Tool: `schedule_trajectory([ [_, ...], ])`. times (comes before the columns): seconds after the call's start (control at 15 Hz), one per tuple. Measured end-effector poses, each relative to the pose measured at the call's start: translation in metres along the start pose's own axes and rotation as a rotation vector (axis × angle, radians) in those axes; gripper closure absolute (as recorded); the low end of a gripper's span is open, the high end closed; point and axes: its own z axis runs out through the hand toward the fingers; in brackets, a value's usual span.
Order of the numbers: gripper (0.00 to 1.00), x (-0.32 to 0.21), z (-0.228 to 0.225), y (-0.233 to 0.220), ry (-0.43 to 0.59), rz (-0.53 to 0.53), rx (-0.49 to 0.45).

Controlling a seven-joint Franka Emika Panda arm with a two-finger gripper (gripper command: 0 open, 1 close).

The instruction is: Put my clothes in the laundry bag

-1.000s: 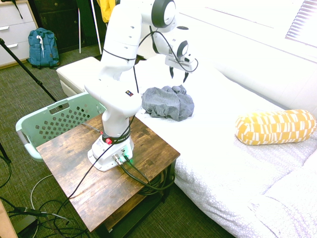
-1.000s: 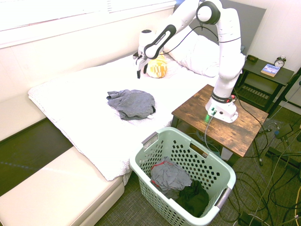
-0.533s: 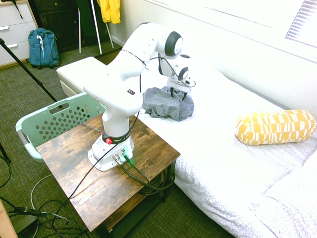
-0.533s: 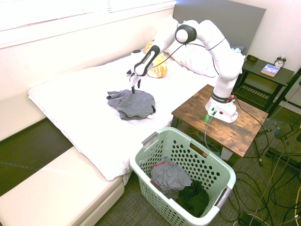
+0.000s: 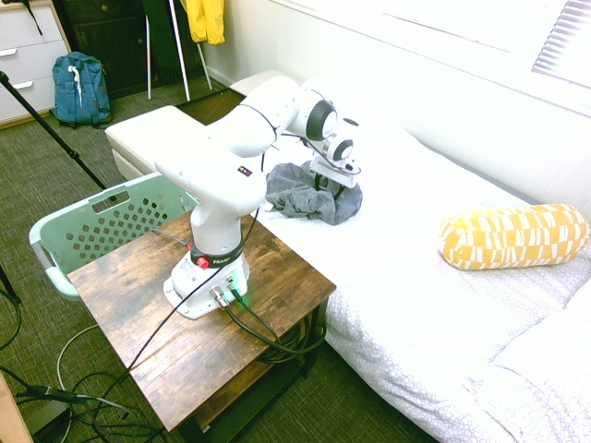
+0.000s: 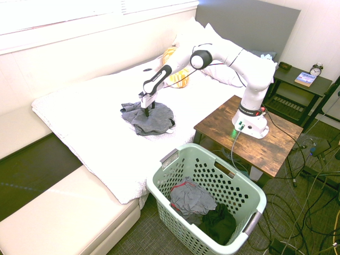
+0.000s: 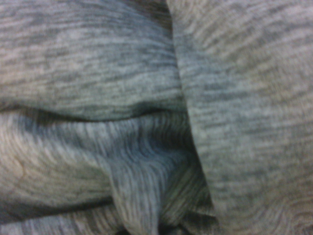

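On the white bed [image 6: 95,133], near its edge by the wooden side table [image 6: 255,143], lies the clothes [image 6: 151,119] bundle, a crumpled grey-blue heap. From where I stand the white arm reaches out from the table and points its gripper [image 6: 147,110] straight down onto the top of the heap, fingers spread wide and sunk into the folds, nothing lifted in them. Close up, the wrist view is filled with grey heathered fabric, creased and overlapping. On the floor beside the bed and table sits the laundry bag [image 6: 249,186], a mint-green perforated basket, already holding a grey piece and a dark piece of cloth. Farther along the bed, toward the pillows, rests a yellow patterned bolster [image 5: 512,235], well apart from the heap. Across the room a blue backpack [image 5: 80,88] leans by a dresser, and a yellow garment [image 5: 205,18] hangs nearby.
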Motion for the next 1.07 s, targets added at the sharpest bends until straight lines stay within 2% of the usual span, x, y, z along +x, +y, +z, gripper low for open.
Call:
schedule_trajectory([
  [0.33, 1.00, 0.017, 0.007, -0.009, -0.024, 0.007, -0.025],
  [1.07, 1.00, 0.024, -0.004, -0.013, -0.006, 0.007, -0.025],
])
